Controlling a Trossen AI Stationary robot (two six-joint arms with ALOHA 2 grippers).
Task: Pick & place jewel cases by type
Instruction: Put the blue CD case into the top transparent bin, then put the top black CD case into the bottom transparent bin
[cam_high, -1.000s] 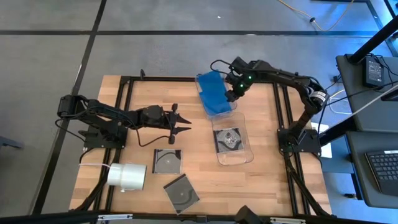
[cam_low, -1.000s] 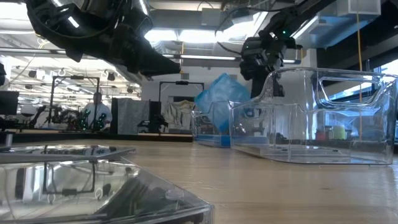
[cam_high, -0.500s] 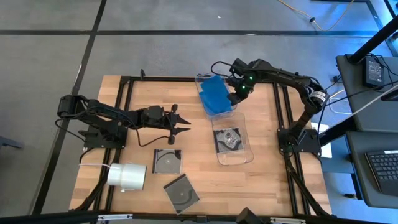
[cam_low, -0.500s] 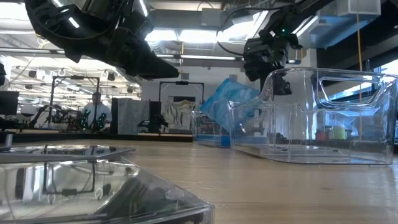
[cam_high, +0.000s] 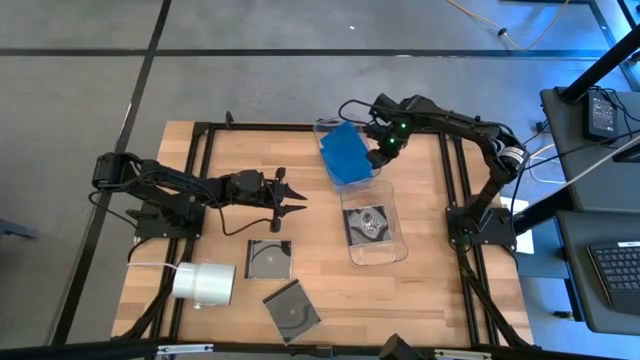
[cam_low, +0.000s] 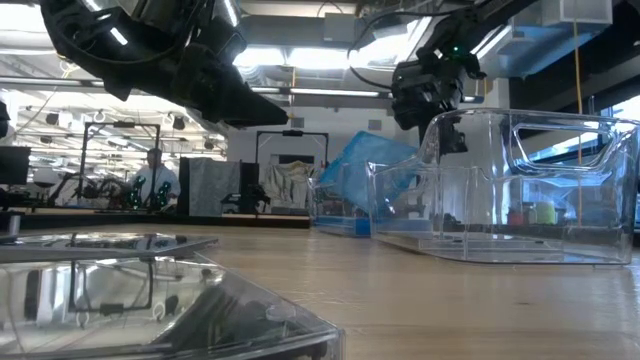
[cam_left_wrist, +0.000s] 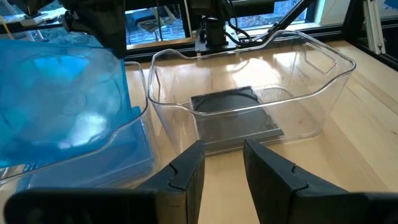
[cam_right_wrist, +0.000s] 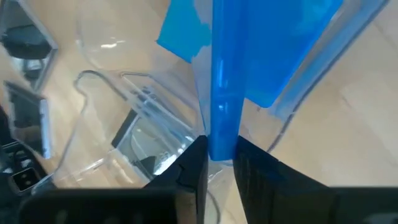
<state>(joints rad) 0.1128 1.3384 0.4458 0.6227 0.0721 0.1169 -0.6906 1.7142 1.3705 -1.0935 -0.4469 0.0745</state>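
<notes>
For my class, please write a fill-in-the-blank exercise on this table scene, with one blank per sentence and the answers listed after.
1. The right gripper pinches a ____ jewel case by its edge.
2. The dark case in the clear bin shows a ____.
3. Outside the bins, ____ dark cases lie on the table.
4. The white roll lies on the side of the ____ gripper.

Answers: blue; disc; two; left
</notes>
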